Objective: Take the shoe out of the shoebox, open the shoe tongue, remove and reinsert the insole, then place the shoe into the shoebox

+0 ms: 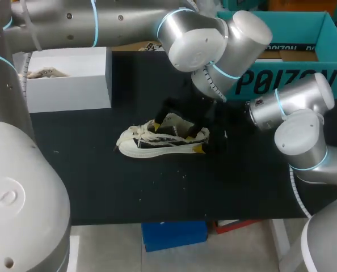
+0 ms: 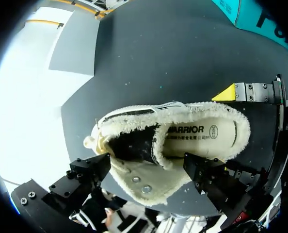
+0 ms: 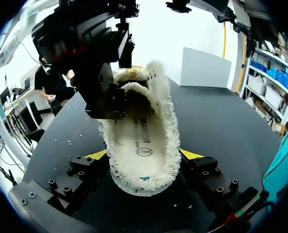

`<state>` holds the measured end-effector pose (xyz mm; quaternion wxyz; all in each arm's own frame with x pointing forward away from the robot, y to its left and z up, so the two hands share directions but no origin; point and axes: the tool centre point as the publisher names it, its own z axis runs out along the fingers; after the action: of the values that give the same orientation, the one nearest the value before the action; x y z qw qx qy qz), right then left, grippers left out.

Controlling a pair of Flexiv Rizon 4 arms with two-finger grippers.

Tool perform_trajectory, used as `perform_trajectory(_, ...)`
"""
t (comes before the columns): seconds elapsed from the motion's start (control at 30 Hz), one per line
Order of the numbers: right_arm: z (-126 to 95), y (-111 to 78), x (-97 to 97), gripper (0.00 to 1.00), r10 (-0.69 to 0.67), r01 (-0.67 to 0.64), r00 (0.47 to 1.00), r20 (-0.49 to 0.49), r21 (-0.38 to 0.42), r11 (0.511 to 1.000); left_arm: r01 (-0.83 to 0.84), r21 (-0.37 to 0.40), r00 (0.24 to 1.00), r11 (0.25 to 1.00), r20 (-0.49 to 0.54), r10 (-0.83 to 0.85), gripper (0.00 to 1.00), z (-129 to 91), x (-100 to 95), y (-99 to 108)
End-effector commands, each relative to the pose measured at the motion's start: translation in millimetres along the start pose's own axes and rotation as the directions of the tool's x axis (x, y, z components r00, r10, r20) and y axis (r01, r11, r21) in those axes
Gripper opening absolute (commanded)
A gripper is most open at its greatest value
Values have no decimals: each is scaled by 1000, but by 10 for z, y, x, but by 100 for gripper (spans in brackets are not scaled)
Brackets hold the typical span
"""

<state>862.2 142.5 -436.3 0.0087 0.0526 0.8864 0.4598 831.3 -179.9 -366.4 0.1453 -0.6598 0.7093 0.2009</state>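
Cream-and-black fleece-lined shoe (image 1: 163,140) upright, insole (image 2: 202,133) inside

Robotics lab: left arm (image 1: 60,22) and right arm (image 1: 296,105) mounted over a black table (image 1: 100,187), white box (image 1: 72,85) and teal box (image 1: 282,79) at the back.

Overhead, the left arm (image 1: 214,39) is masking the shoe's (image 1: 157,144) heel end and part of the teal box (image 1: 287,73).

The shoe (image 1: 163,139) is cream with black stripes and a fleecy cream lining. Beneath it the table (image 1: 100,187) is black. Beyond it stand a white shoebox (image 1: 72,85) and a teal box (image 1: 304,76) with black lettering.
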Motion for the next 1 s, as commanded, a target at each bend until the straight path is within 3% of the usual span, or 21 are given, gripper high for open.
perform_trajectory(0.03, 28, -1, -12, 0, 2, -2, 1000, 2, 2, 1000, 15, -2, 1000, 1000, 2, -15, 100, 39, -28, -23)
perform_trajectory(0.4, 28, -1, -12, 0, 2, -2, 1000, 2, 2, 1000, 76, -5, 996, 997, 45, -75, 100, 172, -103, -50)
perform_trajectory(0.43, 28, -1, -12, 0, 2, -2, 1000, 2, 2, 1000, 79, -5, 996, 997, 50, -79, 96, 180, -110, -54)
perform_trajectory(0.47, 28, -1, -12, 0, 2, -2, 1000, 2, 2, 1000, 80, -5, 996, 997, 51, -79, 84, 185, -115, -57)
perform_trajectory(0.5, 28, -1, -12, 0, 2, -2, 1000, 2, 2, 1000, 82, -6, 995, 997, 51, -81, 69, 188, -120, -62)
perform_trajectory(0.53, 28, -1, -12, 0, 2, -2, 1000, 2, 2, 1000, 86, -6, 995, 996, 55, -86, 45, 191, -127, -68)
perform_trajectory(0.6, 28, -1, -12, 0, 2, -2, 1000, 2, 2, 1000, 87, -4, 995, 996, 58, -87, 26, 194, -133, -78)
perform_trajectory(0.67, 28, -1, -12, 0, 2, -2, 1000, 2, 2, 1000, 90, -1, 994, 996, 62, -89, 0, 186, -140, -88)
perform_trajectory(1.0, 28, -1, -12, 0, 2, -2, 1000, 2, 2, 1000, 89, 8, 994, 996, 64, -89, 0, 159, -181, -102)
